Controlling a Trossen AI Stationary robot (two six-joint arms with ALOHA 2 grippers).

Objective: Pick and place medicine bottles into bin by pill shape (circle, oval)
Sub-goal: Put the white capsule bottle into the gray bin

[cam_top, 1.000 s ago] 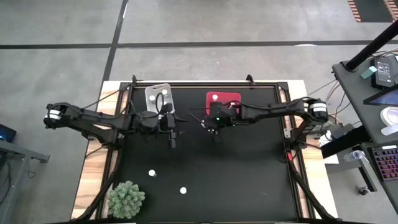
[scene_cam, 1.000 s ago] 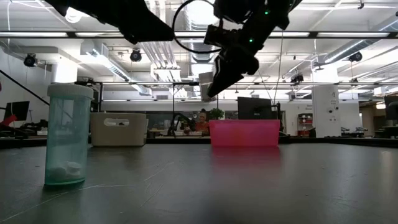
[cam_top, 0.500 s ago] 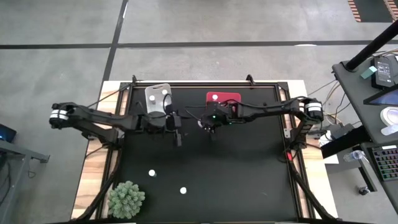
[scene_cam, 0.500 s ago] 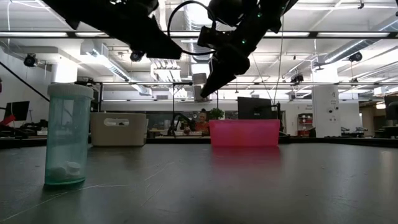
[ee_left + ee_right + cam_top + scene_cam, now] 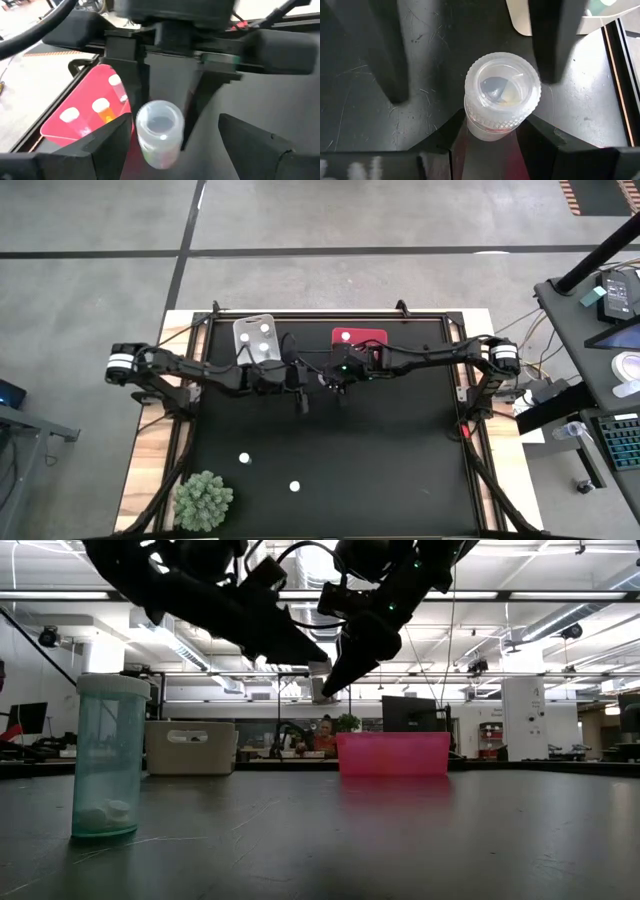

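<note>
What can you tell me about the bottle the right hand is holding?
The bottle is small, translucent whitish plastic with a ribbed clear cap through which a pill shows dimly. The right hand clamps its body between both fingers, holding it in the air above the black table, facing the open left hand close by.

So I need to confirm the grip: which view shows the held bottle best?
The right wrist view: the bottle sits between the right gripper's fingers. The left wrist view shows it farther off; the low view shows it small, and the high view hides it.
</note>
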